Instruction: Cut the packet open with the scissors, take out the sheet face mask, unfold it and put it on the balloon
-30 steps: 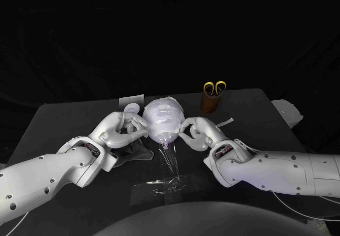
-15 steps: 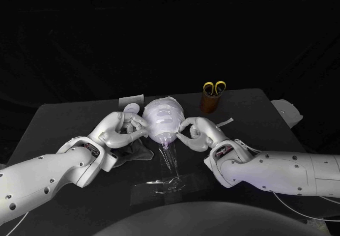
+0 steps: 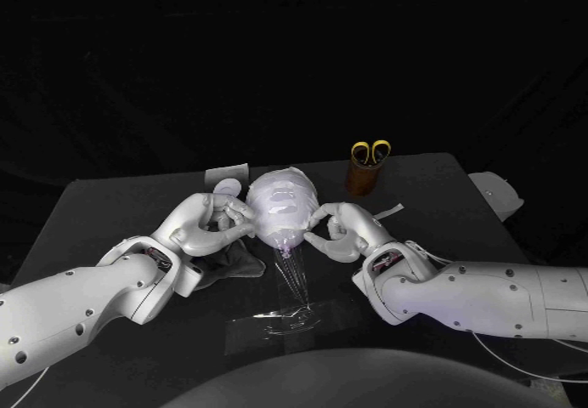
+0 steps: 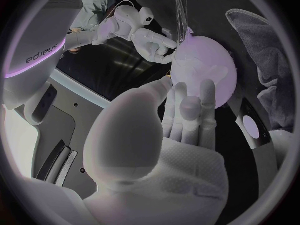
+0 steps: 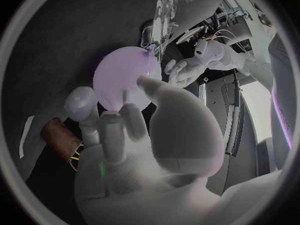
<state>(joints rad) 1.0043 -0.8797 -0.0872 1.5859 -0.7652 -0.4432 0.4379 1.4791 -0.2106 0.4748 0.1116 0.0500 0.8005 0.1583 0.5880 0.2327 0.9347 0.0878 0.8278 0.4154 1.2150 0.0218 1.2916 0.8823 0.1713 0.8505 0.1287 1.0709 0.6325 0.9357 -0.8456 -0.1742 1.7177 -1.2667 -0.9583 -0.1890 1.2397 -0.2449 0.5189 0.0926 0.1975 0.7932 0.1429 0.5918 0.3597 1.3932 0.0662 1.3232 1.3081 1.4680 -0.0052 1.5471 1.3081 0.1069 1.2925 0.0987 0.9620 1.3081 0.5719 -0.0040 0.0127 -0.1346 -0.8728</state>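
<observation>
The pale balloon (image 3: 282, 208) (image 4: 206, 75) (image 5: 122, 80) stands mid-table, held to the table by clear film (image 3: 291, 280), with the white sheet face mask (image 3: 285, 197) lying over its front. My left hand (image 3: 211, 223) (image 4: 181, 110) is at the balloon's left side and pinches the mask's edge between thumb and finger. My right hand (image 3: 340, 231) (image 5: 119, 125) pinches the mask's edge on the balloon's right side. The yellow-handled scissors (image 3: 370, 151) stand in a brown holder (image 3: 363, 177) behind my right hand.
A grey cloth (image 3: 239, 263) lies under my left wrist. A grey cut strip (image 3: 227, 172) and a small pale disc (image 3: 228, 185) lie behind my left hand, and a white strip (image 3: 390, 211) lies right of my right hand. Clear film (image 3: 276, 327) lies at the table's front.
</observation>
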